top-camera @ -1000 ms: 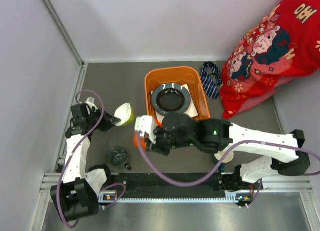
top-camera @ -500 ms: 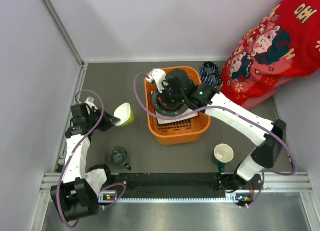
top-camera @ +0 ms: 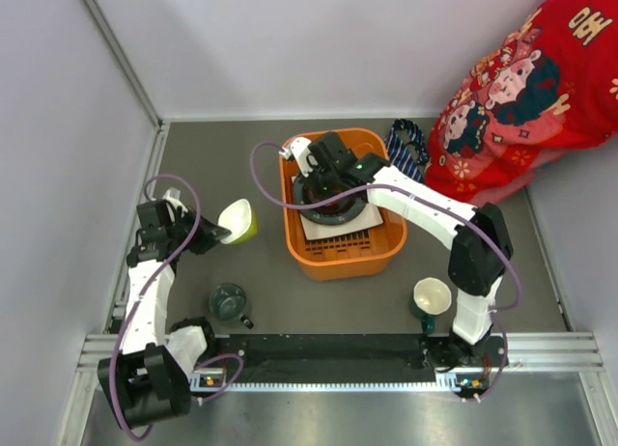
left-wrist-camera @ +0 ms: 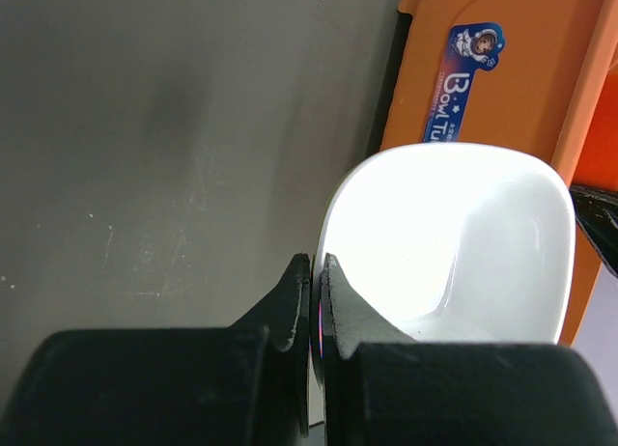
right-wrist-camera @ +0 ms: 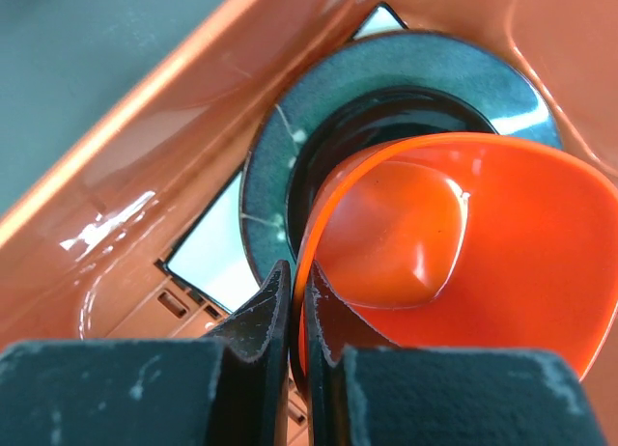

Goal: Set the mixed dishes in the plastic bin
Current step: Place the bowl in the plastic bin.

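**Right claw holding an orange bowl inside the bin, left claw holding a second bowl outside it**

I am watching the right gripper (right-wrist-camera: 294, 282) reaching down into the plastic bin (right-wrist-camera: 145, 147), its fingers drawn narrow and pinching the rim of an orange bowl (right-wrist-camera: 454, 234). The bowl is hanging tilted, its mouth facing the wrist camera, over the black centre of the blue-grey plate (right-wrist-camera: 280, 156). I cannot tell whether it is touching the plate. That plate is lying on the white square plate (right-wrist-camera: 212, 258), which is resting flat on the bin's slotted bottom, with its corners showing past the round rim.

The left gripper (left-wrist-camera: 316, 272) is pinching the rim of a white-inside bowl (left-wrist-camera: 454, 243), the jaws almost together with only the bowl's wall between them. It is holding this bowl outside the bin, near the bin's left wall, where a blue sticker (left-wrist-camera: 462, 79) is showing. From overhead the bowl's outer wall is looking yellow-green.

Two more dishes are sitting on the table (top-camera: 222, 166) outside the bin. The dark teal cup (top-camera: 229, 301) is standing near the left arm's base and the cream mug (top-camera: 432, 297) near the right arm's base. A striped necktie (top-camera: 407, 149) is lying just beside the bin's far right corner. A red patterned cloth bundle is sitting at the table's far right.
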